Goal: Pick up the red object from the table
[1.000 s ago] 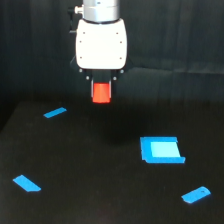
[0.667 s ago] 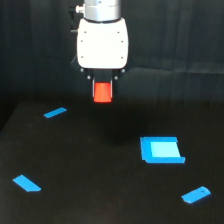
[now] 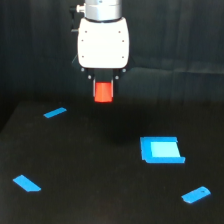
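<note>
The red object (image 3: 103, 92) is a small red-orange block held between the fingers of my gripper (image 3: 103, 93), well above the black table (image 3: 100, 170). The gripper hangs from the white arm head (image 3: 103, 42) at the top middle of the exterior view and is shut on the block. The dark fingers are hard to make out against the dark backdrop.
Flat blue pieces lie on the table: a thin one at the exterior view's left (image 3: 55, 112), one at the lower left (image 3: 27, 183), a larger square one at the right (image 3: 161, 150), and a small one at the lower right (image 3: 196, 194).
The gripper with the red block has stayed at about the same spot, perhaps a touch higher. The blue pieces have not moved.
</note>
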